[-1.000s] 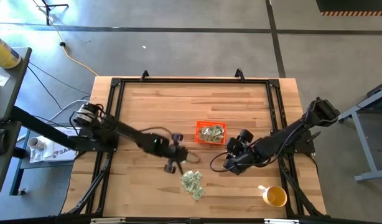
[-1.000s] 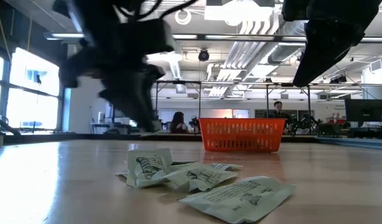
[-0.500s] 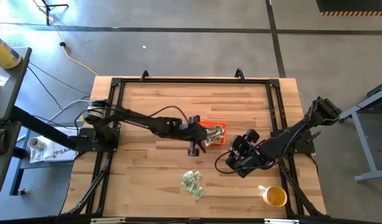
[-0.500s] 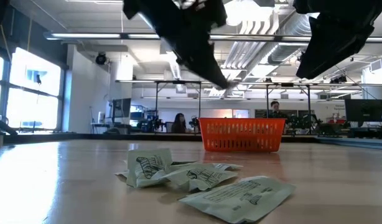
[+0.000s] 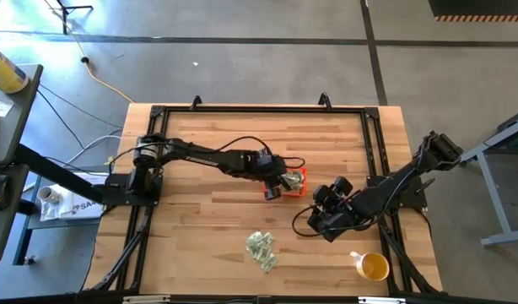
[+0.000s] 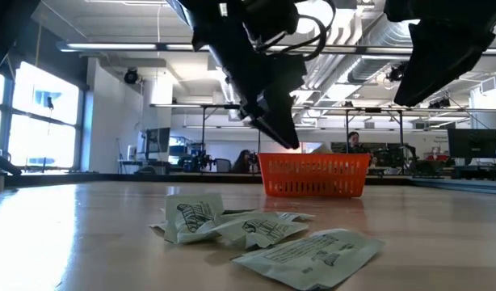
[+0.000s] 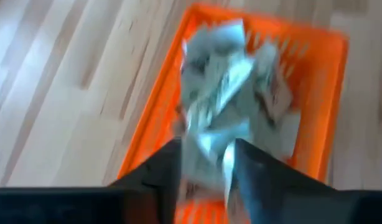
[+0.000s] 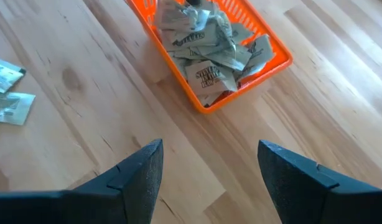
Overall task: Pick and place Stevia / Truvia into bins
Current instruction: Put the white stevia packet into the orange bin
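Observation:
Pale green and white Stevia packets lie in a loose pile on the wood toward the table's near edge, and more fill the orange bin at mid-table. My left gripper hovers over the bin's left end, opening to let one packet go. My right gripper is open above bare wood, right of the pile and on the bin's near side. My left gripper lets one Stevia packet go from between its two fingers, coming slanting down from the table's left. The packet is being let go into the bin. The view is blurred, so which edge it had cannot be told.
A yellow-and-white cup stands near the table's near right corner. A black frame runs around the tabletop. Bare wood lies open left of the pile and beyond the bin. People and desks show far behind the table.
My left gripper has risen from just beside the pile and swung toward the far edge and the right, ending over the orange bin's left end. The pile on the table has stayed where it was.

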Robot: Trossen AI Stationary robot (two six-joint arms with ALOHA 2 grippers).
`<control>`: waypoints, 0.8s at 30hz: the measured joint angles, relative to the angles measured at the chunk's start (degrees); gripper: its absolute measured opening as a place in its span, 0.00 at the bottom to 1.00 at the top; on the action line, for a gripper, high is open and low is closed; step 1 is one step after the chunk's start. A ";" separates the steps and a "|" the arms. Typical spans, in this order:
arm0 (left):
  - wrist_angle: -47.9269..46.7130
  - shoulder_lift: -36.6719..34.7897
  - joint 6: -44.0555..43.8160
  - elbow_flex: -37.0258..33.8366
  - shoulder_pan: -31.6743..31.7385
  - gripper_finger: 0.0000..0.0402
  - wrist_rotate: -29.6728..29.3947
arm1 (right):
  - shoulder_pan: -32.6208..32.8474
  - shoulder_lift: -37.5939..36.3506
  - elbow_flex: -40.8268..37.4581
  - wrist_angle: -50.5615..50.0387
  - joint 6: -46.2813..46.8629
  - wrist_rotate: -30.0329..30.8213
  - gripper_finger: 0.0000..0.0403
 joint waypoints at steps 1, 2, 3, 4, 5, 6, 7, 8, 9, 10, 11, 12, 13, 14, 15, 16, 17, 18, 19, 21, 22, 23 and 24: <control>-3.14 -0.44 -0.27 0.61 -0.36 0.48 -0.37 | 0.00 0.00 0.00 -0.18 0.00 -0.11 0.63; -6.98 -0.92 -0.55 1.47 -0.67 0.52 -0.53 | 0.02 0.00 0.00 -0.16 0.00 -0.09 0.63; -10.24 -1.49 -1.30 2.47 -1.09 0.56 -0.65 | 0.02 0.00 0.00 -0.20 -0.02 -0.15 0.63; -13.97 -2.23 -2.43 3.31 -1.62 0.59 -0.72 | 0.02 0.00 0.00 -0.27 -0.16 -0.17 0.63; -17.82 -2.95 -3.32 3.80 -2.18 0.61 -0.72 | 0.02 0.00 0.00 -0.24 -0.43 -0.17 0.63; -20.85 -3.76 -4.00 4.00 -3.00 0.63 -0.54 | 0.02 0.00 0.00 -0.27 -0.86 -0.17 0.63; -23.00 -4.49 -4.42 3.95 -3.85 0.64 0.12 | 0.02 0.00 0.00 -0.23 -1.65 -0.17 0.63; -25.36 -5.05 -4.52 3.89 -4.83 0.65 1.32 | 0.02 0.00 0.00 -0.20 -2.22 -0.15 0.63; -27.26 -5.55 -4.53 3.88 -5.89 0.65 2.86 | 0.02 0.00 0.00 -0.18 -3.11 -0.13 0.63; -28.73 -6.00 -4.55 3.85 -7.04 0.65 4.60 | 0.02 0.00 0.00 -0.15 -4.22 -0.14 0.63; -29.76 -6.21 -4.57 3.85 -8.19 0.64 6.32 | 0.02 0.00 0.00 -0.08 -5.45 -0.16 0.63; -30.32 -6.25 -4.76 3.85 -9.23 0.63 7.83 | 0.02 0.00 0.00 0.14 -6.75 -0.15 0.63; -30.67 -6.25 -5.51 3.80 -10.40 0.62 9.19 | 0.02 0.00 0.00 0.40 -8.19 -0.19 0.63; -30.14 -6.21 -6.51 3.29 -11.46 0.61 9.56 | 0.02 0.00 0.00 0.65 -9.61 -0.34 0.63; -28.74 -6.18 -7.91 2.53 -12.44 0.59 9.89 | 0.02 0.07 0.00 0.99 -11.09 -0.48 0.63; -27.05 -6.00 -9.91 1.60 -13.32 0.58 10.17 | 0.02 0.12 0.00 1.30 -12.34 -0.64 0.63; -25.11 -5.91 -12.67 0.36 -14.15 0.57 10.15 | 0.02 0.17 0.00 1.49 -13.26 -0.85 0.63; -23.63 -5.78 -15.96 -0.97 -14.73 0.56 10.24 | 0.02 0.20 0.00 1.76 -13.92 -1.12 0.63; -22.18 -5.73 -19.47 -2.24 -15.26 0.56 10.48 | 0.02 0.37 0.00 2.15 -14.45 -1.23 0.63; -16.95 -5.73 -26.41 -4.57 -16.31 0.55 10.71 | 0.04 0.61 0.00 2.48 -14.91 -1.37 0.63; -14.51 -5.73 -29.60 -5.64 -16.81 0.55 10.82 | 0.11 0.91 0.00 2.76 -14.93 -1.64 0.63; -12.79 -5.73 -32.43 -6.56 -17.43 0.55 10.86 | 0.13 1.16 0.00 3.30 -14.93 -1.75 0.63; -11.44 -5.57 -34.65 -7.23 -18.06 0.56 10.74 | 0.29 1.43 0.00 3.78 -14.93 -2.00 0.63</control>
